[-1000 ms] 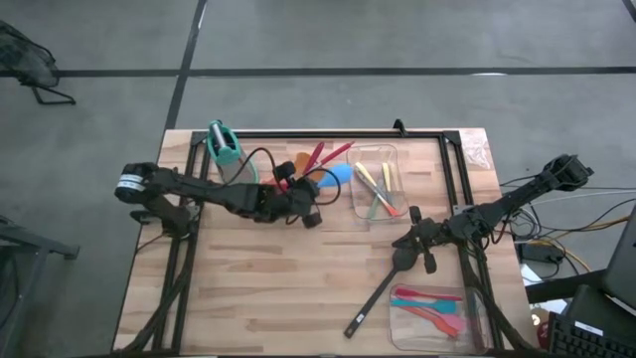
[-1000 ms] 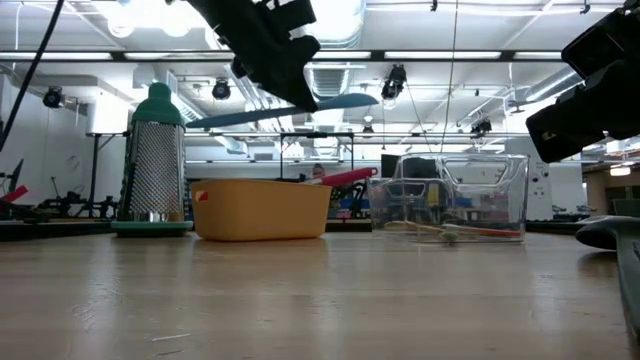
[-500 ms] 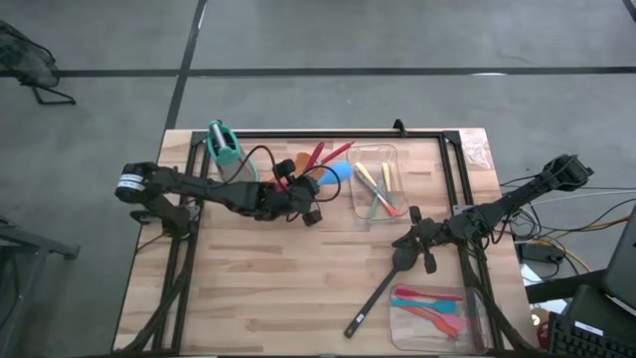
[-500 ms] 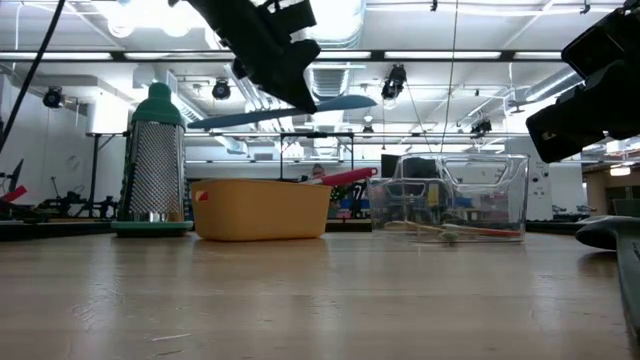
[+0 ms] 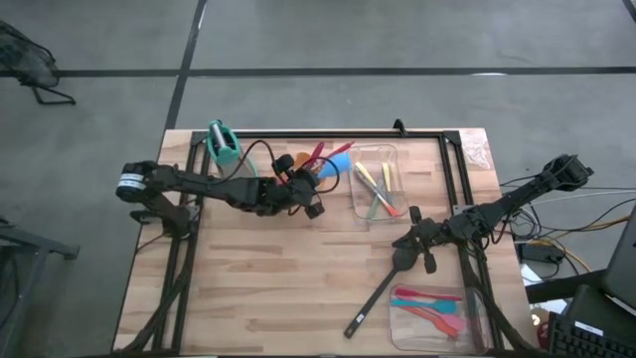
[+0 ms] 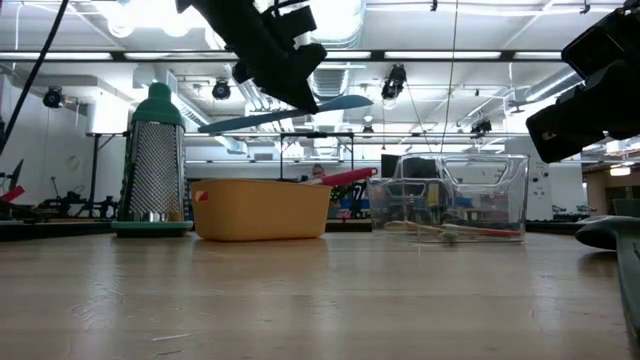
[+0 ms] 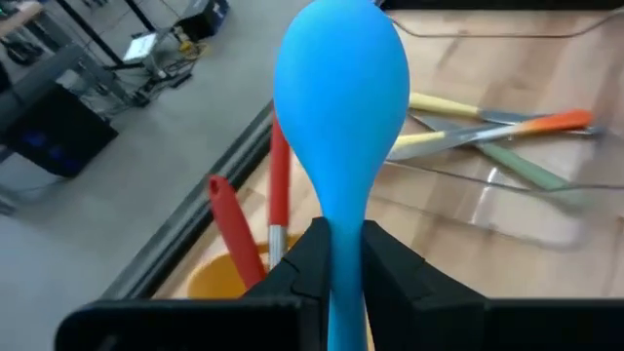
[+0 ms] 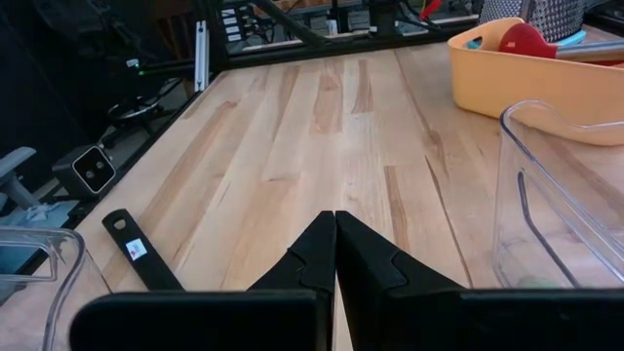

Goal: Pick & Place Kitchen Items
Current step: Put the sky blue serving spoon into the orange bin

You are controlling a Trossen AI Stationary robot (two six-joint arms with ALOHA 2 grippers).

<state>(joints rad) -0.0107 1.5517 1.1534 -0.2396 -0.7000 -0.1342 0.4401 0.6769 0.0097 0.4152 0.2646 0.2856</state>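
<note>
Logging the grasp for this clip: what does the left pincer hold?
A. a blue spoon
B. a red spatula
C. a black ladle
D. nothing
A: the left pincer is clamped on the handle of the blue spoon, raised over the orange tub.

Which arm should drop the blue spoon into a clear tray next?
Left. Its tool is shut on the blue spoon, lifted above the orange tub beside the clear tray. The right tool is shut, empty, near the black ladle.
</note>
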